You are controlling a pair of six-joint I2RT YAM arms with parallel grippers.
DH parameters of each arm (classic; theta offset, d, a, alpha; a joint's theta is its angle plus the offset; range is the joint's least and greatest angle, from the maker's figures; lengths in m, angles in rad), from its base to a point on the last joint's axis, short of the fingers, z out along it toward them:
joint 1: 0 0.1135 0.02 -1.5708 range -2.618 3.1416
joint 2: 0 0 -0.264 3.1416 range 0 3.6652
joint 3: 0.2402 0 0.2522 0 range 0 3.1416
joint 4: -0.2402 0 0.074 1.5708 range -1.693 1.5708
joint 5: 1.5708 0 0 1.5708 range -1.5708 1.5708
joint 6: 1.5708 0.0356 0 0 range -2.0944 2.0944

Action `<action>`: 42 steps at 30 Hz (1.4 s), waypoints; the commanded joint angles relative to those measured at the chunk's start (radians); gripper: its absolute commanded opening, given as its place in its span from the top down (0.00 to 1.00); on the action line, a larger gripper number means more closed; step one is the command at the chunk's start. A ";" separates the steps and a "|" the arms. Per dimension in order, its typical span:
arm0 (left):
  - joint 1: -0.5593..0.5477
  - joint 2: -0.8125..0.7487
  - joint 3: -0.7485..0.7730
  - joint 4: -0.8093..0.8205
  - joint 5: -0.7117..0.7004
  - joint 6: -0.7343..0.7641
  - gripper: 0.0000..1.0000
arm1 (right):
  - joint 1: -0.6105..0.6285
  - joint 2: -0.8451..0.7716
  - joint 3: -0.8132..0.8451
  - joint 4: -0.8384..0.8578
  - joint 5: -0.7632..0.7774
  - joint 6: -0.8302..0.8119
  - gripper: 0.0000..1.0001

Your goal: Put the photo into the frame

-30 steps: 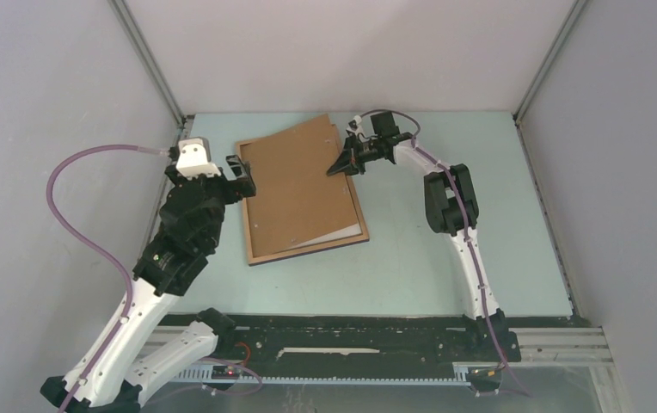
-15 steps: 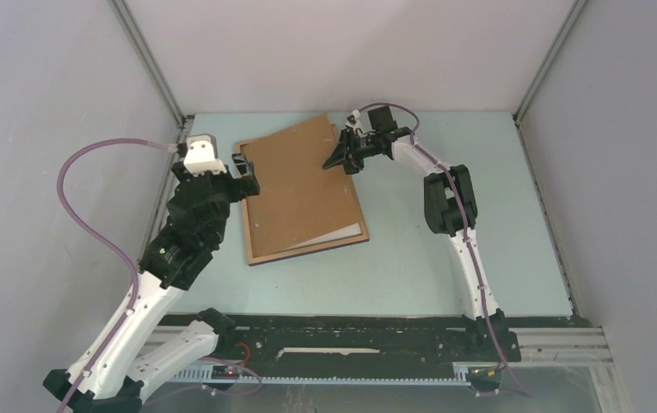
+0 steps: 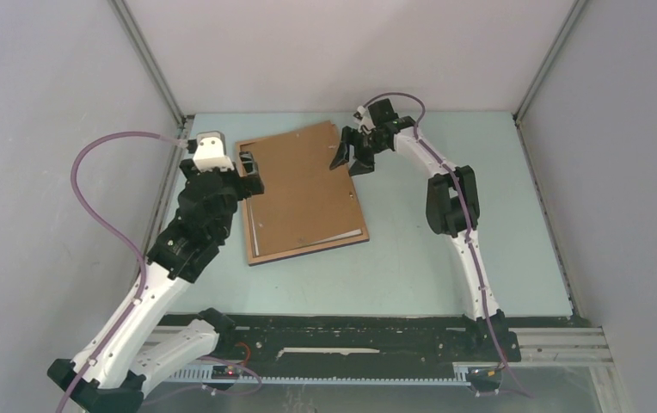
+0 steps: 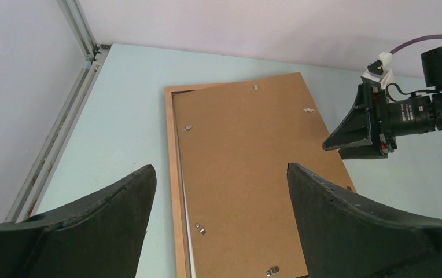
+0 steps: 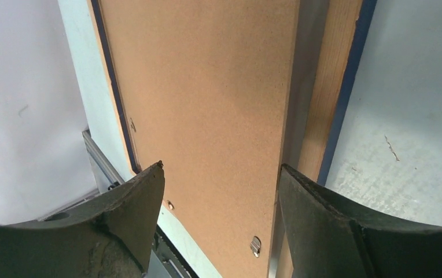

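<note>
Photo [image 3: 303, 185] lying brown back up on the frame [image 5: 331, 87], towards the far side of the table [image 3: 445, 172].
The left gripper [image 3: 250, 175] hovers at the frame's left rail, jaws wide apart and holding nothing. The photo sits slightly askew on the frame. The right gripper [image 3: 349, 162] hangs over the photo's right edge, jaws apart too.

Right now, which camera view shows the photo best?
The top external view: it shows the whole photo, brown back up, lying skewed on the frame. The left wrist view cuts off its near end; the right wrist view shows only part of its back.
</note>
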State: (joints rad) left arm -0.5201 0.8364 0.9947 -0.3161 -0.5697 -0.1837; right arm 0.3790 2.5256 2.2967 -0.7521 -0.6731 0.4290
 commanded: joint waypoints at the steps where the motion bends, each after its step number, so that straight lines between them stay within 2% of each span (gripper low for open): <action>1: 0.006 0.012 -0.019 0.022 -0.021 -0.001 0.09 | 0.029 -0.080 0.043 -0.002 -0.064 -0.042 0.21; 6: 0.006 0.029 -0.020 0.021 -0.023 0.002 0.09 | 0.058 -0.074 0.038 0.006 -0.090 -0.048 0.21; 18: 0.013 0.077 -0.017 0.017 -0.028 -0.009 0.03 | 0.064 -0.150 0.028 -0.122 0.263 -0.128 0.19; 26: 0.049 0.131 0.033 -0.082 0.032 -0.132 0.00 | 0.039 -0.272 -0.181 -0.016 0.270 -0.114 0.19; 29: 0.157 0.158 0.028 -0.130 0.142 -0.254 0.00 | 0.034 -0.290 -0.258 0.047 0.252 -0.084 0.22; 32: 0.350 0.209 -0.023 -0.137 0.355 -0.417 0.00 | 0.042 -0.279 -0.295 0.059 0.263 -0.066 0.26; 36: 0.597 0.351 -0.110 -0.095 0.637 -0.584 0.00 | 0.066 -0.247 -0.288 0.010 0.309 -0.085 0.27; 38: 0.652 0.466 -0.113 -0.068 0.724 -0.598 0.00 | 0.073 -0.239 -0.283 -0.007 0.348 -0.091 0.27; 42: 0.666 0.637 -0.039 -0.090 0.724 -0.575 0.03 | 0.087 -0.199 -0.231 -0.079 0.408 -0.109 0.28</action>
State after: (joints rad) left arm 0.1429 1.3823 0.9211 -0.4026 0.0132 -0.7021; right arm 0.4427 2.2929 2.0060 -0.7670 -0.3416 0.3386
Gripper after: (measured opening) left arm 0.983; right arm 0.726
